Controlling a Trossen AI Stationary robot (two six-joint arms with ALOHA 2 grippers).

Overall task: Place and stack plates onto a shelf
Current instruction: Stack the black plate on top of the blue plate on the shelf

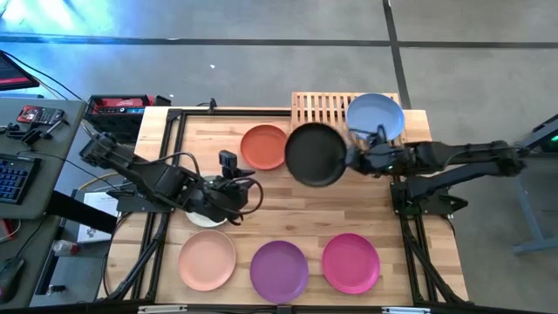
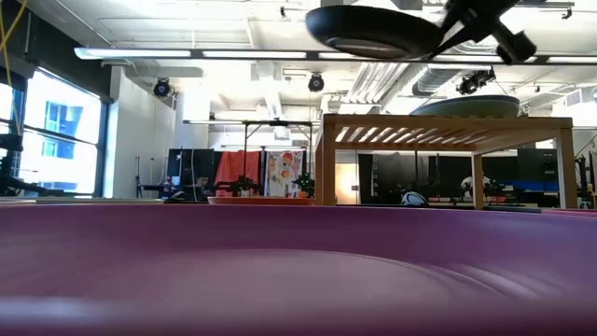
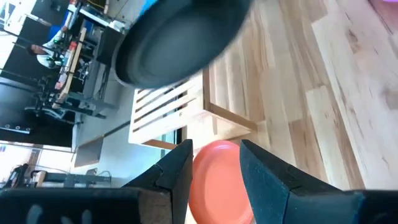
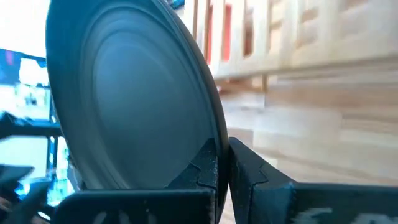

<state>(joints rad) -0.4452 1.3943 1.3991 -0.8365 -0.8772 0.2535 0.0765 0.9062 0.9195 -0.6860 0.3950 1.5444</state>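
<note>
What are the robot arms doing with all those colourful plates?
The right gripper is pinching the round black plate by its rim and holding it up in the air beside the small bamboo slat shelf. A light blue plate already sits on that shelf. The left gripper waits open over the wooden table. The orange-red plate, peach plate, purple plate and magenta plate lie on the table.

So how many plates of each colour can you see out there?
Light blue plate, on the shelf: 1
Black plate, in the right gripper: 1
Orange-red plate: 1
Peach plate: 1
Purple plate: 1
Magenta plate: 1
Pale plate, under the left gripper: 1
Total: 7
</note>
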